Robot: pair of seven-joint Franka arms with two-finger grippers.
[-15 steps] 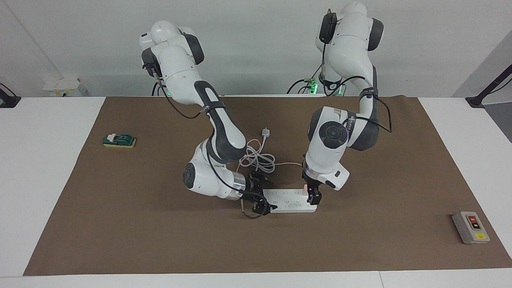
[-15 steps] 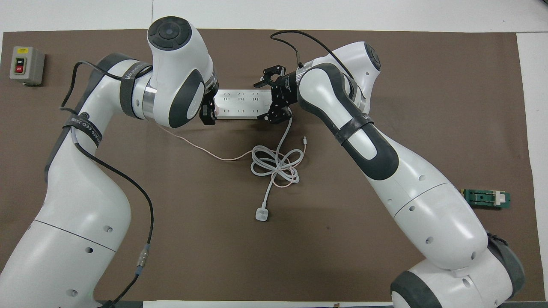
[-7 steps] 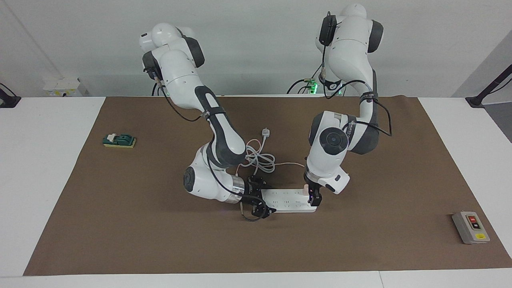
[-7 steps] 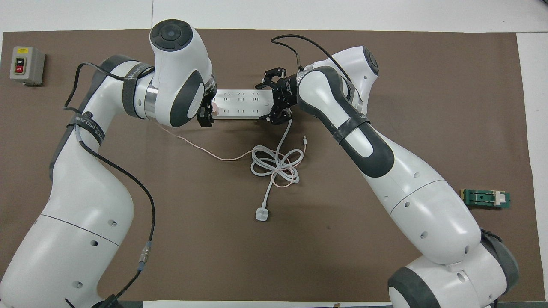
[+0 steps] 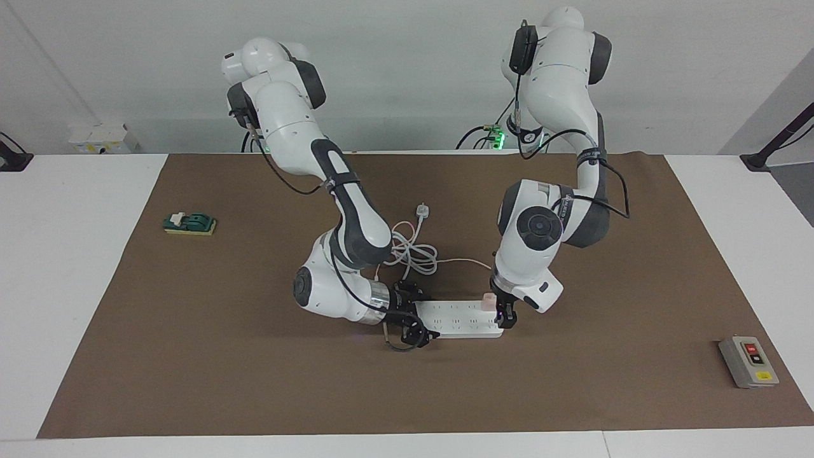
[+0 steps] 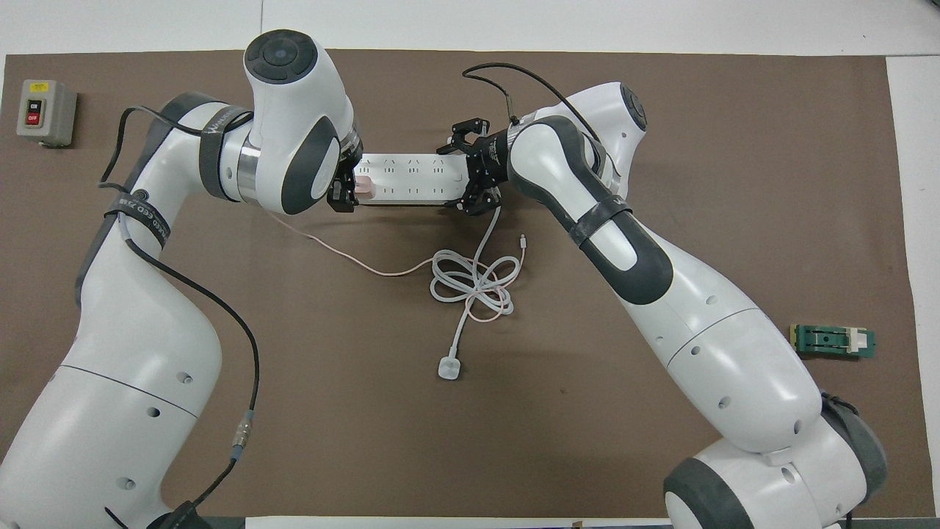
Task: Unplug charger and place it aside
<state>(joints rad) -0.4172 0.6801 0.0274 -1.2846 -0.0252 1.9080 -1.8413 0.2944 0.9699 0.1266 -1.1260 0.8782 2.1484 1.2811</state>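
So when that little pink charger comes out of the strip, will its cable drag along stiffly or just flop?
Probably flop: the pink cable is thin and already lies in loose curves on the mat. The charger looks small beside the power strip, so it is likely light. Its cable runs into the coiled white cord, so it might snag there.

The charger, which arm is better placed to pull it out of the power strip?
Left. The left gripper is right at the charger, while the right gripper is at the power strip's other end.
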